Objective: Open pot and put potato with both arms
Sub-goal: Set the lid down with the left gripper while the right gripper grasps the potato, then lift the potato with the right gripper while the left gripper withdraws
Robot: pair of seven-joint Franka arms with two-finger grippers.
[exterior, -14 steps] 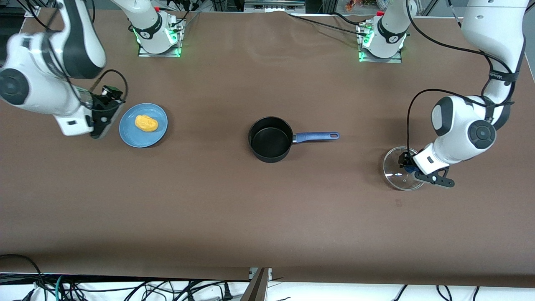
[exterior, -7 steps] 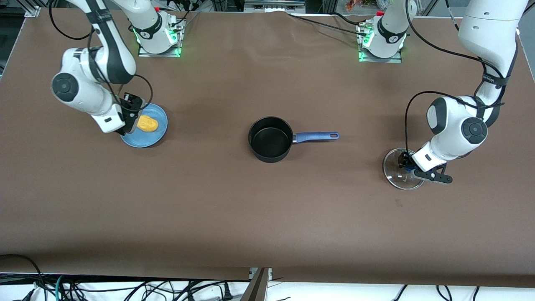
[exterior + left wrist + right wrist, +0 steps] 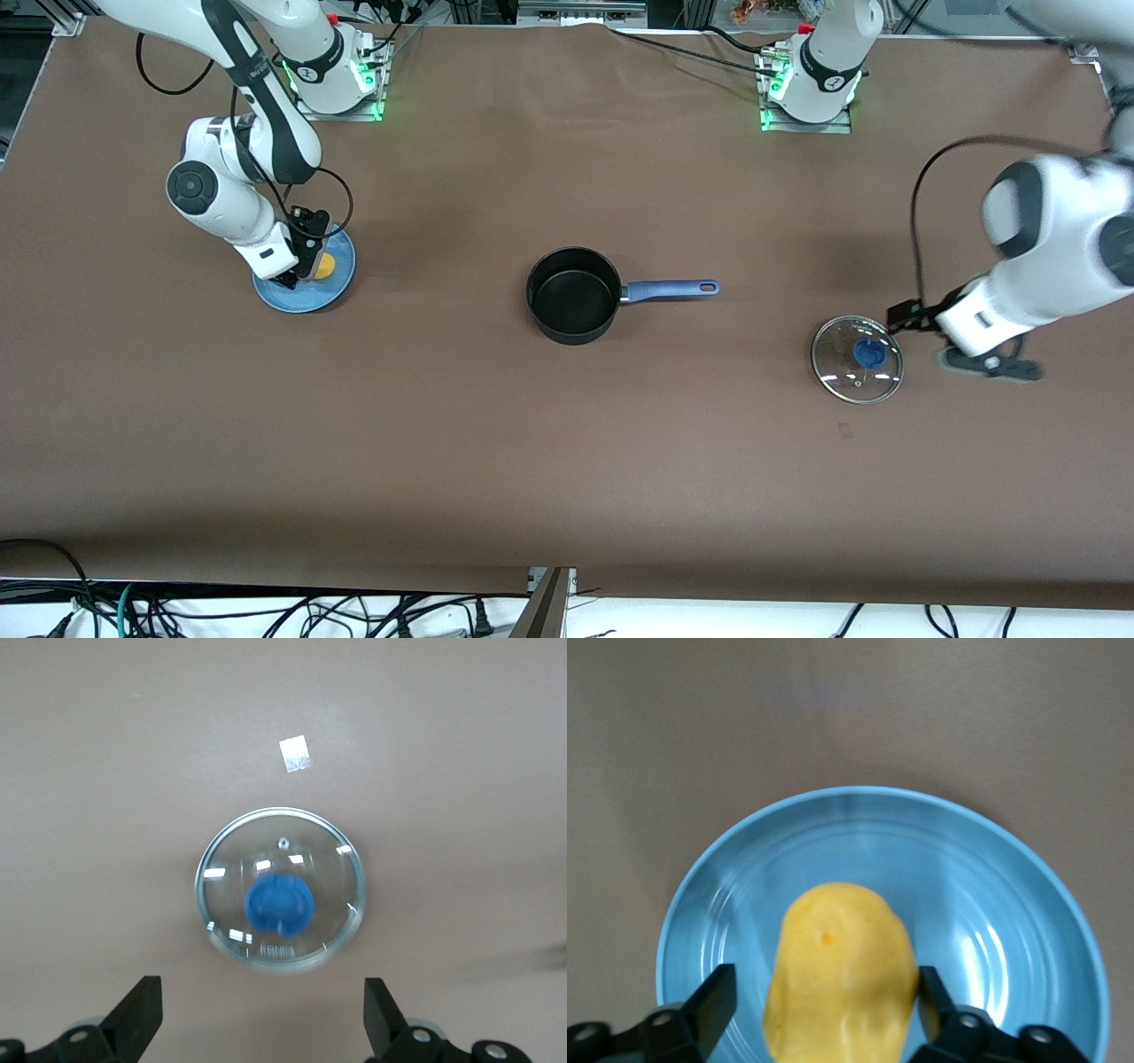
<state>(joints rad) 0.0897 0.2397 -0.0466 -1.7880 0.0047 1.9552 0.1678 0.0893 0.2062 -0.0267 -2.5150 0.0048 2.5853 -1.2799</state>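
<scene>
The black pot [image 3: 574, 295] stands uncovered mid-table, its blue handle [image 3: 671, 288] pointing toward the left arm's end. The yellow-orange potato [image 3: 326, 264] lies on a blue plate [image 3: 292, 299] at the right arm's end. My right gripper [image 3: 299, 266] is down on the plate. In the right wrist view it [image 3: 824, 1001] is open, with one finger [image 3: 713, 997] on each side of the potato [image 3: 837, 974]. My left gripper [image 3: 905, 316] is open and empty, high above the glass lid [image 3: 858, 359]. In the left wrist view it [image 3: 261, 1019] is clear of the lid [image 3: 281, 901].
The lid with its blue knob [image 3: 868, 353] lies flat on the brown table toward the left arm's end. A small tape square [image 3: 295, 754] is stuck on the table beside the lid. The plate's rim [image 3: 992, 895] surrounds the potato.
My right gripper moved from beside the plate to down around the potato. My left gripper let go of the lid's knob and rose almost straight up.
</scene>
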